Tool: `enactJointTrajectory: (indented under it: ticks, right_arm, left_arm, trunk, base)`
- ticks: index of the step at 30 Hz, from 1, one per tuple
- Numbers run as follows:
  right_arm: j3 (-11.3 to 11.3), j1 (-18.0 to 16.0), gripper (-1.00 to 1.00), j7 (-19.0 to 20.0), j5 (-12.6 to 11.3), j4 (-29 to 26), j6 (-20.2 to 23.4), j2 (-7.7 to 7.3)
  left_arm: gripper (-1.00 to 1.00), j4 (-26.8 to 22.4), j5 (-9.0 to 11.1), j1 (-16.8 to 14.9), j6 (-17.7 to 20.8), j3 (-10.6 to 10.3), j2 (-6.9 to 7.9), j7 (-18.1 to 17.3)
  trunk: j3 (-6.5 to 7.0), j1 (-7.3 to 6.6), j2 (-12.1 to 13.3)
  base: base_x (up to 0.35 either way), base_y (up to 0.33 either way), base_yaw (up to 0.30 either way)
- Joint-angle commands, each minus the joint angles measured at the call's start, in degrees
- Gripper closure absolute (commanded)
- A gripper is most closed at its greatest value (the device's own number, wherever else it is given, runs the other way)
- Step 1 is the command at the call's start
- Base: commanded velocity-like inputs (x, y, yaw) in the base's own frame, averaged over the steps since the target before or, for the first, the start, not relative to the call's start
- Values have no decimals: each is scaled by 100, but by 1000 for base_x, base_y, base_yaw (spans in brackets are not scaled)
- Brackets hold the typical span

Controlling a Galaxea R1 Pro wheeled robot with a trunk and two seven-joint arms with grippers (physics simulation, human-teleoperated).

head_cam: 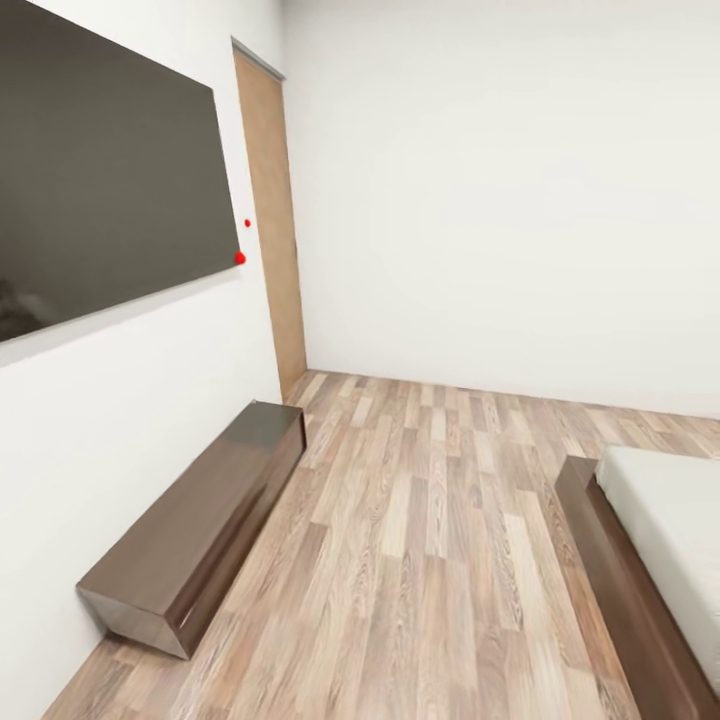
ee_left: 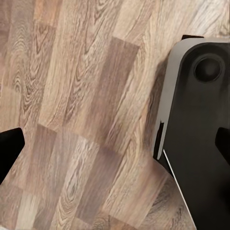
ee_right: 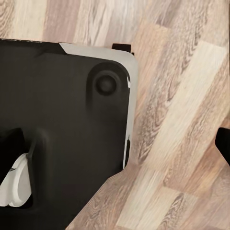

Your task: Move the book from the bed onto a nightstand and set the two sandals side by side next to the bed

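Note:
In the bedroom, a corner of the bed (head_cam: 675, 530) shows low at the right of the head view, with a pale mattress on a dark brown frame (head_cam: 615, 570). The book, the sandals and the nightstand are out of view. My left gripper (ee_left: 117, 146) hangs open over the wood-plank floor (ee_left: 81, 96), its black fingertips (ee_left: 9, 148) far apart with nothing between them. My right gripper (ee_right: 117, 143) is open too, over the floor and my own base, with one fingertip (ee_right: 223, 143) at the picture's edge.
A low dark wooden bench (head_cam: 200, 530) runs along the left wall under a large dark screen (head_cam: 100, 180). A brown wood panel (head_cam: 275, 220) stands in the far corner. Plank floor (head_cam: 430, 520) lies between bench and bed. My black base (ee_left: 201, 124) sits under both wrists.

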Motion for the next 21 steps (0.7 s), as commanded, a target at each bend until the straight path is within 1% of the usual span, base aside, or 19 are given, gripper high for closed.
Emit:
enactJointTrajectory:
  ticks: [1, 6, 11, 15, 21]
  right_arm:
    - [-41, -11, -100, 12, 57, 16, -11, -2]
    - [-41, -11, -100, 12, 57, 17, -11, -3]
    - [-41, -11, -100, 12, 57, 18, -11, -2]
    - [-41, -11, -100, 12, 57, 18, -11, -1]
    - [-41, -11, -100, 12, 57, 18, -11, 1]
  left_arm:
    - [-100, 10, -61, -3, -24, 39, -7, 30]
    - [-100, 8, -81, -1, -27, 37, -28, 30]
    - [-100, 9, -209, -4, -31, 37, -54, 34]
    - [-100, 8, -297, -4, -32, 38, -68, 37]
    - [-100, 7, -339, -5, -33, 38, -74, 38]
  trunk:
    - [-12, 7, -11]
    - [-12, 7, -11]
    - [-12, 7, -11]
    - [-12, 7, -11]
    - [-12, 7, -11]
  base:
    - [323, 0, -282]
    - [283, 0, -283]
    - [193, 0, -284]
    - [92, 0, -284]
    - [39, 0, -285]
